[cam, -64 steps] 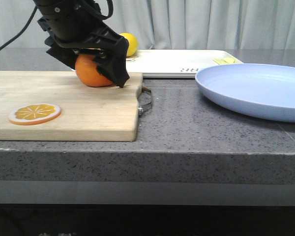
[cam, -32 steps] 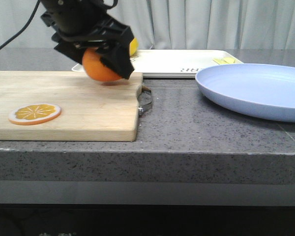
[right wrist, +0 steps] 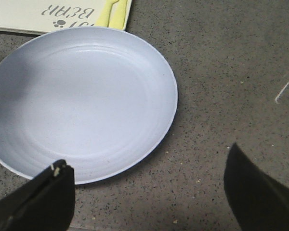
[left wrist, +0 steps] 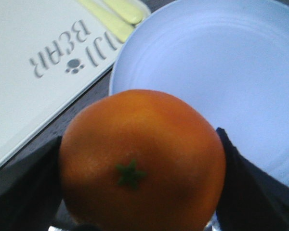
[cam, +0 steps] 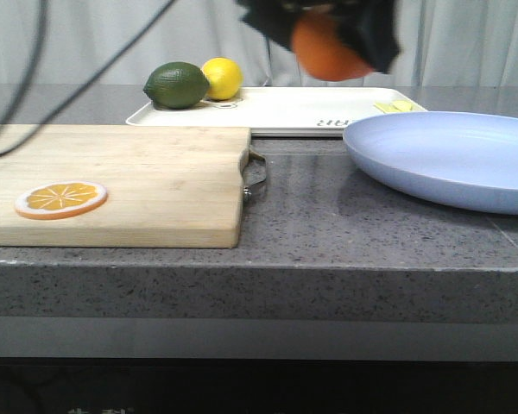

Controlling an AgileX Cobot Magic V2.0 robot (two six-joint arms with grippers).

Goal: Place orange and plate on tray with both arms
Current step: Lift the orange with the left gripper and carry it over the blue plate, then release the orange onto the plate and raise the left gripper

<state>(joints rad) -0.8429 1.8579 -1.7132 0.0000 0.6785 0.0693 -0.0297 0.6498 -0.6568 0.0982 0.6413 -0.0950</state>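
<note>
The left gripper [cam: 328, 39] pinches the orange [cam: 326, 50] between its two dark jaws and carries it in the air, clear of the desk [cam: 328, 233]. In the front view the fruit hangs over the near edge of the white tray [cam: 293, 108], close to the rim of the lavender plate [cam: 449, 159]; the picture there is smeared, so the exact height cannot be read. The left wrist view shows the orange [left wrist: 142, 161] with its green stem facing the camera, the tray's lettered corner [left wrist: 43, 57] and the plate [left wrist: 216, 72] both below it.

The right gripper [right wrist: 149, 192] is spread wide, its jaws apart above the desk at the plate's near rim [right wrist: 115, 171], touching nothing. The plate lies on the desk, beside the tray and not on it.

The chief risk is a release in the wrong place: the orange seems to sit over the gap between tray and plate, and a round fruit let go there could roll off the low rim or land in the plate. An avocado [cam: 177, 84] and a lemon [cam: 222, 78] already occupy the tray's far left corner, and the plate needs much room too, so a careless drop could crowd it out. The shallow plate may also slide away when the right gripper closes on its thin rim.
</note>
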